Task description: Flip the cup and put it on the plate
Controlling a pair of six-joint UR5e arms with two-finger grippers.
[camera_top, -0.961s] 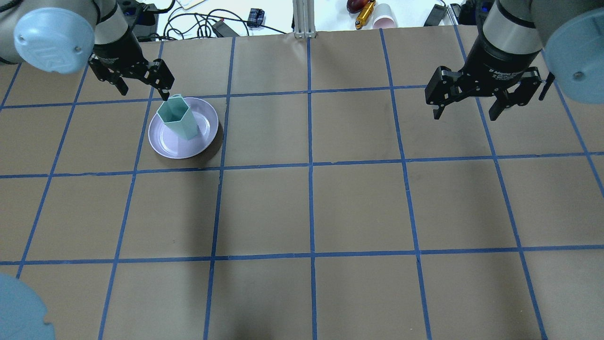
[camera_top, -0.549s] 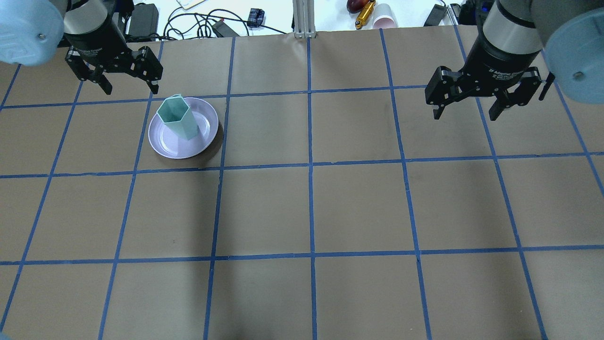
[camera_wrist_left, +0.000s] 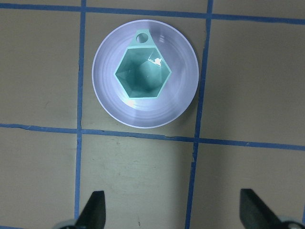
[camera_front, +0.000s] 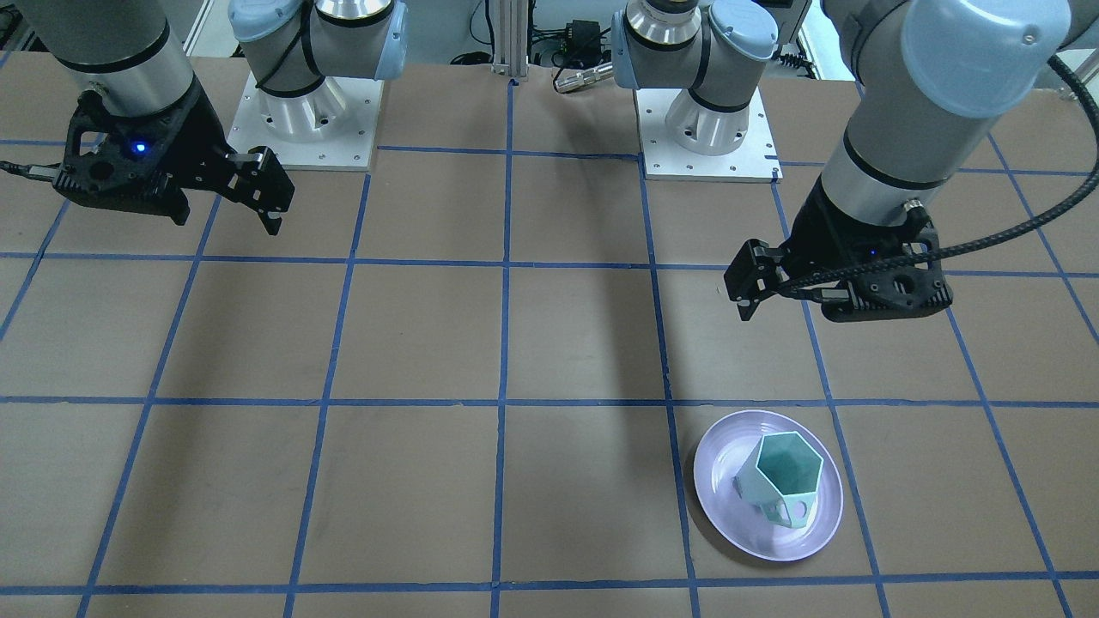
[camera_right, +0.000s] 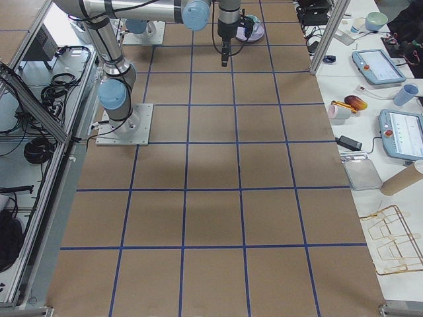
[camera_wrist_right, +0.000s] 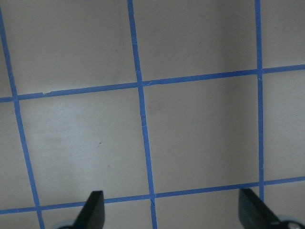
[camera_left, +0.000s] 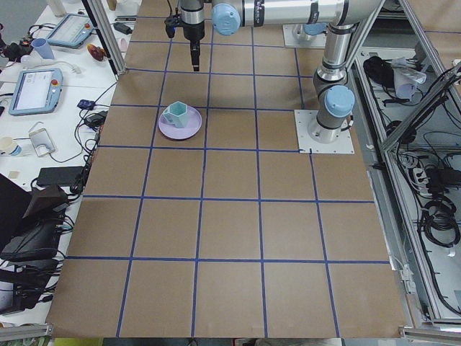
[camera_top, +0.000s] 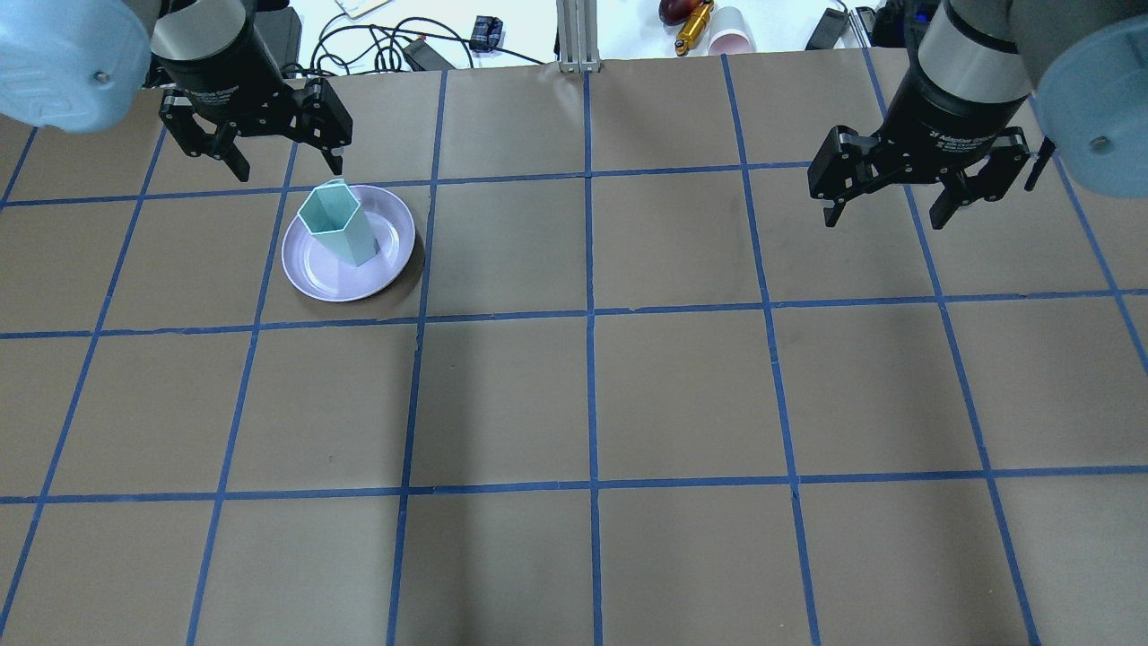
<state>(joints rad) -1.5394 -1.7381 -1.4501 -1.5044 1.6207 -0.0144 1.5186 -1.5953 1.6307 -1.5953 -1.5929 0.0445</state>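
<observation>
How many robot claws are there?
2. The left gripper hangs open near the plate holding the cup; the right gripper hangs open far off on the other side. None seem hidden.

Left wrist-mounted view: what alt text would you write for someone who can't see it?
Seen from straight above, a mint-green hexagonal cup stands upright, mouth up, near the middle of a round lavender plate on a brown table with a blue grid. The two dark fingertips of the left tool show at the bottom edge, wide apart and clear of the plate.
</observation>
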